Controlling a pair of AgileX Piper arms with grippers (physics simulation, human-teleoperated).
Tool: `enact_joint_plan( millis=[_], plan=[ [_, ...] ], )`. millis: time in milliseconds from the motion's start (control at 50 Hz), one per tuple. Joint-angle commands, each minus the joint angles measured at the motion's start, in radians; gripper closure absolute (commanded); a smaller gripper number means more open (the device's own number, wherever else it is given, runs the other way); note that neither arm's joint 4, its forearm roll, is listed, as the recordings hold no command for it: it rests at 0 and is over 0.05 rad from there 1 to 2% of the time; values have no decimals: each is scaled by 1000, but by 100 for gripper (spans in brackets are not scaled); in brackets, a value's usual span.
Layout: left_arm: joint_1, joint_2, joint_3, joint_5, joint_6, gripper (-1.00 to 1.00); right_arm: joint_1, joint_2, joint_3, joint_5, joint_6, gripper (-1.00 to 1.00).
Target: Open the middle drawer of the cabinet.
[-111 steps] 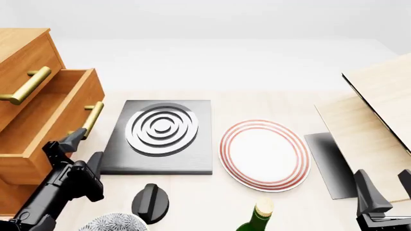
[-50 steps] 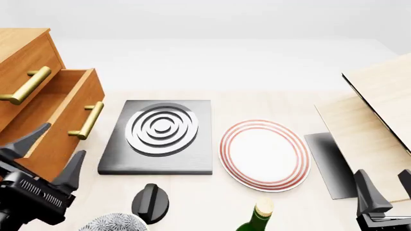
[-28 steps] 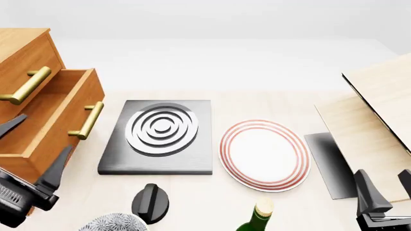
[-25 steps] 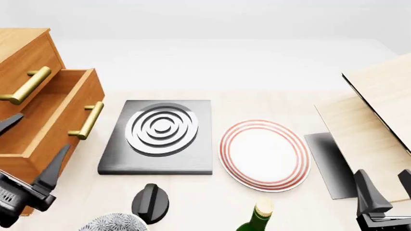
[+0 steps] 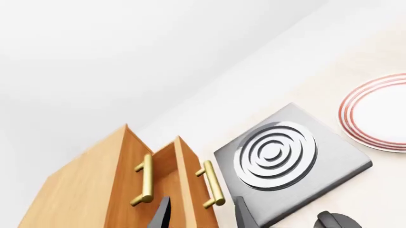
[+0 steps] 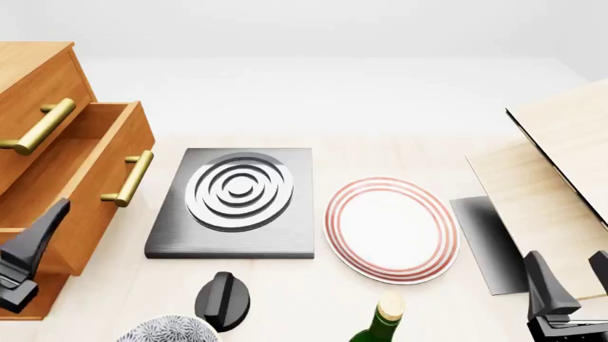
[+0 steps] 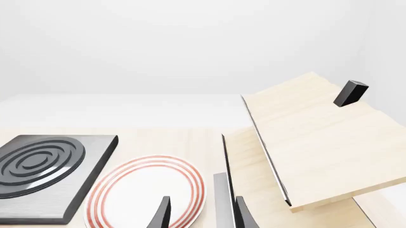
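The orange-brown cabinet (image 6: 28, 78) stands at the table's left edge. Its middle drawer (image 6: 95, 171) is pulled well out, brass bar handle (image 6: 129, 178) facing the table's centre, and its hollow shows. The top drawer's handle (image 6: 38, 127) sits above it on a shut front. In the left wrist view the middle drawer (image 5: 189, 190) lies beyond my left gripper (image 5: 201, 214), which is open and holds nothing. In the front view only one of its fingers (image 6: 40, 235) shows, low beside the cabinet. My right gripper (image 6: 570, 279) is open at the near right, away from the cabinet.
A dark hob plate (image 6: 238, 203) with ring grooves lies beside the drawer, then a red-ringed white plate (image 6: 389, 228). A black knob (image 6: 223, 299), a patterned bowl (image 6: 166, 331) and a green bottle (image 6: 382, 320) line the near edge. Pale wood boards (image 6: 560, 171) rise at the right.
My left gripper has let go of the middle drawer's handle and drawn back toward the near left corner. The drawer stays pulled out. The right arm has not moved.
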Motion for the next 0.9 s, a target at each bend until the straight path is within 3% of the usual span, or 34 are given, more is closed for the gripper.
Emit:
enact_joint_plan(
  millis=[20,40,180,200,420,440,500,900],
  plan=[
    [-6,4,-108,141,-126,-100,1,-11,0,6,0,-100],
    [1,27,-123,159,-165,-100,1,-10,0,5,0,-100],
    [25,31,-150,197,-205,-100,1,-10,0,5,0,-100],
    [31,56,-164,218,-250,-100,1,-11,0,6,0,-100],
    [41,113,-186,263,-311,-100,1,-11,0,6,0,-100],
    [46,150,-208,283,-371,-100,1,-11,0,6,0,-100],
    [45,185,-230,303,-411,-100,1,-11,0,6,0,-100],
    [191,281,-272,306,-439,-100,1,-11,0,6,0,-100]
  ],
)
